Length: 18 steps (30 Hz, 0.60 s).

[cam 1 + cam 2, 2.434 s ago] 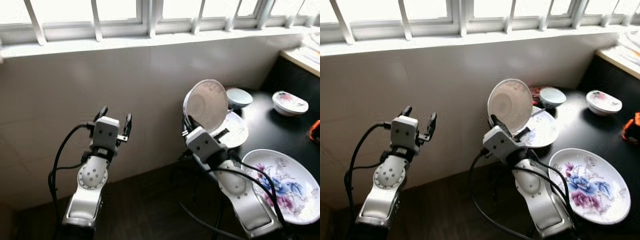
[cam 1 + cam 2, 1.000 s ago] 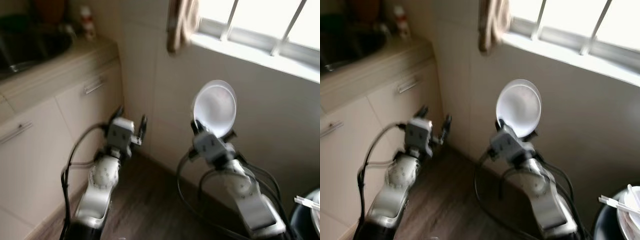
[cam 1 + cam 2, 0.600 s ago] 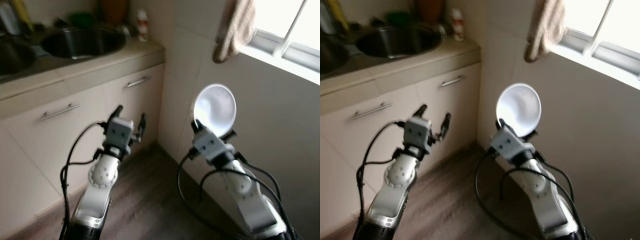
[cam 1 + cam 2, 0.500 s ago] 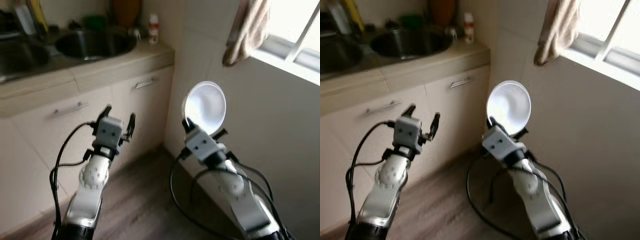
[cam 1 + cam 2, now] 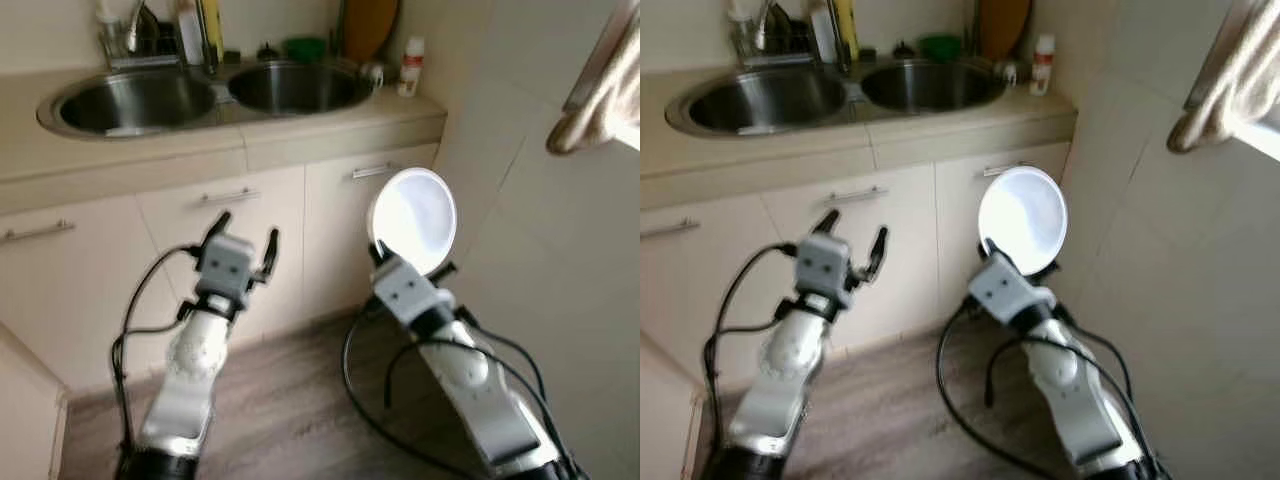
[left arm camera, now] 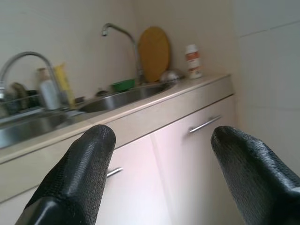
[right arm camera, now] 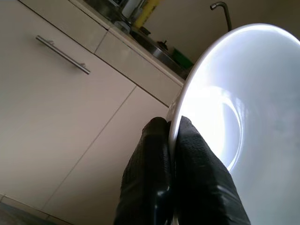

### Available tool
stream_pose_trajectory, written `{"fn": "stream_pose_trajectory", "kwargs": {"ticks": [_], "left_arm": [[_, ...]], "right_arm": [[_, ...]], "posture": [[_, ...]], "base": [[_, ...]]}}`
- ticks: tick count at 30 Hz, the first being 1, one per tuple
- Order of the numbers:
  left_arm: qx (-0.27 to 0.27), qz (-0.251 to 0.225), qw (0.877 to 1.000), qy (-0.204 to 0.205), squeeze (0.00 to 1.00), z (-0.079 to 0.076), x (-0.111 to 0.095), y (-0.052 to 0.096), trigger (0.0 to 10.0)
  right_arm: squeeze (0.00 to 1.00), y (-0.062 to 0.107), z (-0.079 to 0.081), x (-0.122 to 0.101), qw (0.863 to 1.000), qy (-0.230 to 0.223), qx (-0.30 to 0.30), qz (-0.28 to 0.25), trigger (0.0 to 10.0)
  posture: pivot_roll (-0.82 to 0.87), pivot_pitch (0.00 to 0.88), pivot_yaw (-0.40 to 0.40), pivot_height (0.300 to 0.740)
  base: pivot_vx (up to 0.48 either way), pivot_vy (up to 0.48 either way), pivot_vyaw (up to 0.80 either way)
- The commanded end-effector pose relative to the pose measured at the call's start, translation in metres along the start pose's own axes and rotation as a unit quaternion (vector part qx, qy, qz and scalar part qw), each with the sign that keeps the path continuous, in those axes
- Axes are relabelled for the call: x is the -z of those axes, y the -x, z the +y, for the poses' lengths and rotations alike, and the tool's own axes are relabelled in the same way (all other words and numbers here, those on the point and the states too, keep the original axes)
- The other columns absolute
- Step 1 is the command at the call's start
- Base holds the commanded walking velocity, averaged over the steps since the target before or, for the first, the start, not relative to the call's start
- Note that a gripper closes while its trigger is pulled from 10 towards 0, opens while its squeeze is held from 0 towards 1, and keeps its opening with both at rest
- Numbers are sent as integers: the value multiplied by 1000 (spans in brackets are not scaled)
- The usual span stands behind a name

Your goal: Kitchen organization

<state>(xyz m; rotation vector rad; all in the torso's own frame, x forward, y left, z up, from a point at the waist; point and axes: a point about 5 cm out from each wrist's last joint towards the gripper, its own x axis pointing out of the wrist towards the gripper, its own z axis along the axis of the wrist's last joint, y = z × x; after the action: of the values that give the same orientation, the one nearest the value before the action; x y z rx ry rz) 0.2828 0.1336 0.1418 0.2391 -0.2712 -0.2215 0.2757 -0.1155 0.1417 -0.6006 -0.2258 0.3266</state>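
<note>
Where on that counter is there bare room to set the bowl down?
The counter is bare along its front edge and at the right end, below the white bottle. Behind the sinks it is crowded with bottles and a board. The right claw holds the bowl.

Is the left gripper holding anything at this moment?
No, the left gripper is open, its two black fingers spread wide with just the beige cabinet doors seen between them.
</note>
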Motion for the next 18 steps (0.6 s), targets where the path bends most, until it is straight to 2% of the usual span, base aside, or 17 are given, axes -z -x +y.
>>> {"fn": "stream_pose_trajectory", "kwargs": {"ticks": [1, 5, 9, 13, 18], "left_arm": [[-5, -16, 1000, -6, 0, 7, -6, -1, 10000], [-2, -19, 1000, -7, 0, 7, -7, -1, 10000], [0, -23, 1000, -8, 0, 6, -8, -2, 10000], [-1, -23, 1000, -8, 0, 6, -8, -3, 10000], [-1, -25, 1000, -8, 0, 7, -8, -3, 10000]], "right_arm": [[0, -3, -1, -3, 1000, -8, 4, -7, 10000], [0, -4, 0, -3, 1000, 5, -2, -8, 10000], [0, -6, 2, -4, 999, 32, -8, -11, 10000], [0, -6, 0, -5, 1000, 3, 3, -13, 10000], [0, -8, -7, -7, 1000, 2, 20, -17, 10000]], "posture": [[-29, 0, -83, 740], [-30, 0, -83, 740], [-30, 0, -85, 740], [-30, 0, -86, 740], [-29, 0, -88, 740]], "base": [[289, 0, 0], [306, 0, 0], [480, 0, 763], [480, 0, 703], [480, 0, 0]]}}
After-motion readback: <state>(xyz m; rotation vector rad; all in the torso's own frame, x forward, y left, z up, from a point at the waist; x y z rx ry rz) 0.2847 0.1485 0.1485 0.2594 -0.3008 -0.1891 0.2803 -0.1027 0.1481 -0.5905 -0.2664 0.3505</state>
